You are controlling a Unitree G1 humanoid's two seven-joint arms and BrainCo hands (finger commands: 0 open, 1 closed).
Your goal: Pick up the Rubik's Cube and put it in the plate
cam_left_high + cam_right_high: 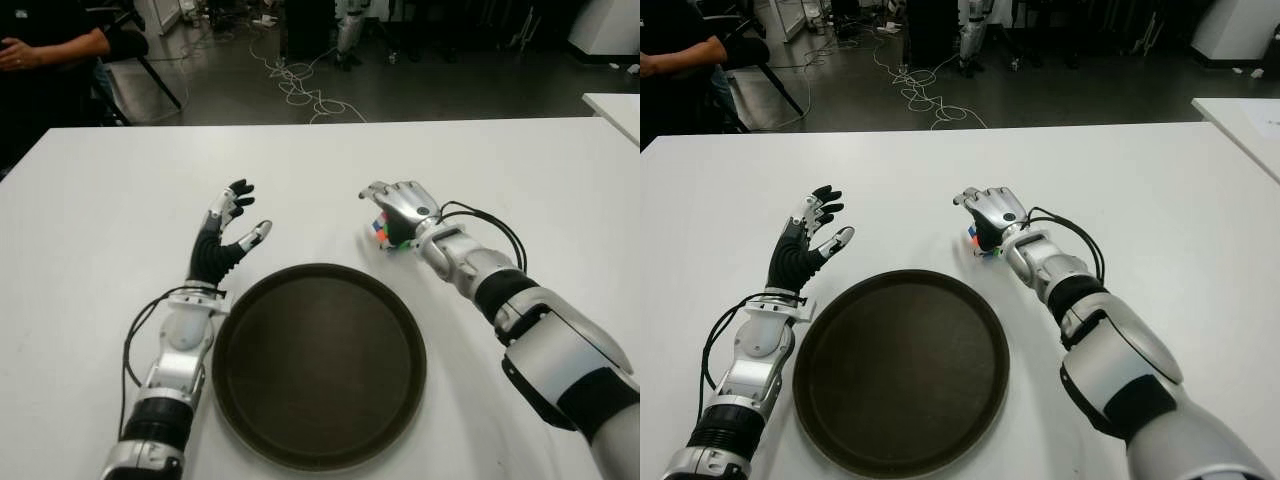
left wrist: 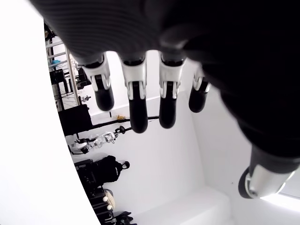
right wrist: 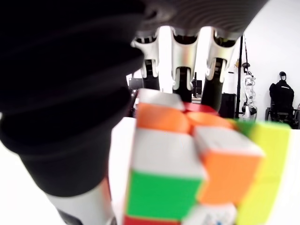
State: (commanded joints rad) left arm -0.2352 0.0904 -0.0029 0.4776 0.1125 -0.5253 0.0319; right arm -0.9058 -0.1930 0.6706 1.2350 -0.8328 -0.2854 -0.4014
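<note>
Cube position: Rubik's Cube point(image 1: 385, 232) sits under the right hand point(image 1: 400, 205), on or just above the white desk point(image 1: 100, 220), just beyond the far right rim of the plate point(image 1: 318, 365); contact with the desk cannot be told.
Key relation: from the cube, the plate lies toward the robot and to its left, close by. The carry looks short, a pull inward and across the rim.
Nearer arm: right hand is on the cube; left hand point(image 1: 228, 228) is well apart from it, beside the plate's far left rim.
Right hand state: fingers point(image 3: 183, 70) curled over the cube's far side, thumb on the near side, in the right wrist view the cube fills the palm. Judged not yet a closed grasp on the cube.
Left hand state: raised, fingers point(image 2: 136, 101) spread and straight, holding nothing.
Plate: dark, round, nothing in it.
Step in hand: cube being grasped, not yet over the plate.
Risk: a corner catching the rim if the lift is too low.
</note>
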